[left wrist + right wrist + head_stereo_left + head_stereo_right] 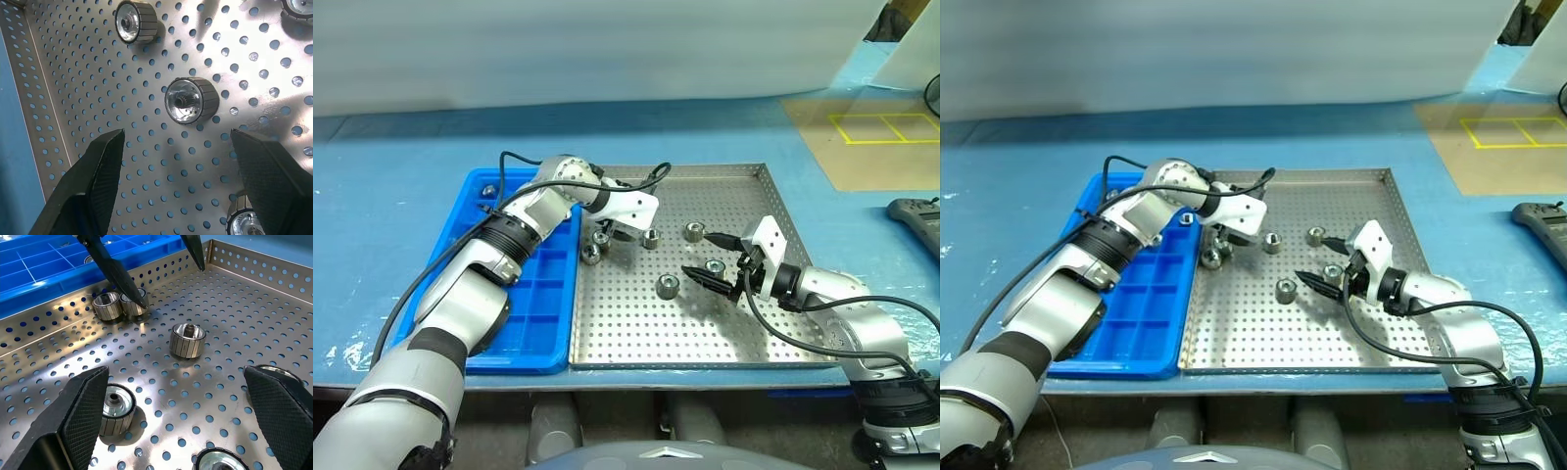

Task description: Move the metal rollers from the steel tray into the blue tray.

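Observation:
Several metal rollers lie loose on the steel tray (pixel 705 333): a touching pair (pixel 595 247) near its left rim, then others (pixel 649 238), (pixel 694 232), (pixel 668 286). My left gripper (pixel 619 233) hangs open over the pair, one fingertip (pixel 139 301) right beside them. In the left wrist view a roller (pixel 190 100) sits just ahead of the open fingers. My right gripper (pixel 696 253) is open over the tray's right half, with one roller (pixel 714 266) between its fingers. The blue tray (pixel 533 313) adjoins the steel tray's left side and holds a roller (pixel 488 190) in its far corner.
A black handheld device (pixel 915 213) lies at the table's right edge. A brown board with yellow tape lines (pixel 871 137) sits at the back right. Black cables trail along both arms. A white backdrop closes off the table's far side.

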Robot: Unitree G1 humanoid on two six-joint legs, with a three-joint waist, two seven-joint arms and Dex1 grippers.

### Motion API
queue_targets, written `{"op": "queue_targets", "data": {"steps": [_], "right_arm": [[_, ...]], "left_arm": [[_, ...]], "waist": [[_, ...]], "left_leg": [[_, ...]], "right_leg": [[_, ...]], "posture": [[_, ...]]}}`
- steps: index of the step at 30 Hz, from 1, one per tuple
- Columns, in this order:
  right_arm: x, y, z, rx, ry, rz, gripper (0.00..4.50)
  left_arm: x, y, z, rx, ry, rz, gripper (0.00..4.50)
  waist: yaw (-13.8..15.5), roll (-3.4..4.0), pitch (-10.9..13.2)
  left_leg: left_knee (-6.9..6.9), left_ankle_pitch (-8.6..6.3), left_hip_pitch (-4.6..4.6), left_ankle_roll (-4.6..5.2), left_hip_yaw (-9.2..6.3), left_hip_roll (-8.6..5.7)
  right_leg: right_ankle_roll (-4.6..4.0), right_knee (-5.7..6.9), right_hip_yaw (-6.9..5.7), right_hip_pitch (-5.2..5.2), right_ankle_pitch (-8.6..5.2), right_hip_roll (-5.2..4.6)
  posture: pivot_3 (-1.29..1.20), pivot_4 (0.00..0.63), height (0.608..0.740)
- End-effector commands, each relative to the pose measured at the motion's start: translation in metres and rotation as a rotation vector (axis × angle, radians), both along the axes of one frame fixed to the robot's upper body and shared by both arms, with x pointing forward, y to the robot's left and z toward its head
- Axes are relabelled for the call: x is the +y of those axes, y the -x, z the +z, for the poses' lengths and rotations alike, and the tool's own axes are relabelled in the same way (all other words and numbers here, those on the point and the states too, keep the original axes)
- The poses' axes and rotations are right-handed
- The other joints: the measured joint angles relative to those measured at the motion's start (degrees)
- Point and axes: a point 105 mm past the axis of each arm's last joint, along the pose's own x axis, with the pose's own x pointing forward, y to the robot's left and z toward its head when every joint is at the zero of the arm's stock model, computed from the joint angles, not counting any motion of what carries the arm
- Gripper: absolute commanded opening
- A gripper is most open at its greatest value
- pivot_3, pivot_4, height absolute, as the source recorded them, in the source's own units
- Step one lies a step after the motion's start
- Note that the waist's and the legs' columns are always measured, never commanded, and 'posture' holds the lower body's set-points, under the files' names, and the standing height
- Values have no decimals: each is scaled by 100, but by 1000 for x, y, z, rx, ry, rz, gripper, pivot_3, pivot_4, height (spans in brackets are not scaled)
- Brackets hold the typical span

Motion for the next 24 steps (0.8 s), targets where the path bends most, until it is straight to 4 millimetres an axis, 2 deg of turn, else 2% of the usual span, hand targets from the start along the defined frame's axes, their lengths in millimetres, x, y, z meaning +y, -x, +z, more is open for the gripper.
{"op": "queue_targets", "data": {"steps": [1, 4, 7, 11, 15, 24], "right_arm": [[3, -2, 9, -37, -6, 18, 4500], [4, -3, 9, -37, -8, 19, 4500], [5, -2, 8, -32, -10, 21, 4500], [4, -2, 8, -30, -10, 19, 4500], [3, -2, 9, -32, -10, 16, 4500], [2, -2, 8, -33, -7, 11, 4500]], "left_arm": [[-7, 2, 14, -4, 67, -11, 3645], [-8, 4, 11, 12, 63, -10, 3645], [-3, 4, 1, 35, 27, 1, 3645], [-7, 10, -13, 97, 52, 2, 3645], [-9, 32, -23, 171, 38, -109, 3645], [-22, 6, -28, 93, 122, 38, 3645]], "waist": [[4, 0, 0], [10, 0, 0], [-3, 0, 0], [0, 0, 0], [6, -1, 0], [5, -1, 1]], "left_leg": [[0, 0, 0, 0, 0, 0], [0, 0, -1, 0, 0, 0], [-1, 0, 0, 1, 0, 1], [-1, 0, -1, 1, 0, 0], [-3, 0, -1, 1, 0, 1], [1, 0, -5, 1, 0, -1]], "right_leg": [[0, 0, 0, 0, 0, 0], [0, 0, -1, 0, 0, 0], [0, 0, -1, 0, 0, 1], [0, -1, 0, -1, 0, 0], [0, -3, -1, -1, 0, 0], [0, -3, -1, -1, 0, -2]], "posture": [[-104, 150, 740], [-101, 150, 740], [-103, 150, 740], [-104, 150, 740], [-112, 150, 740], [-120, 150, 740]]}}
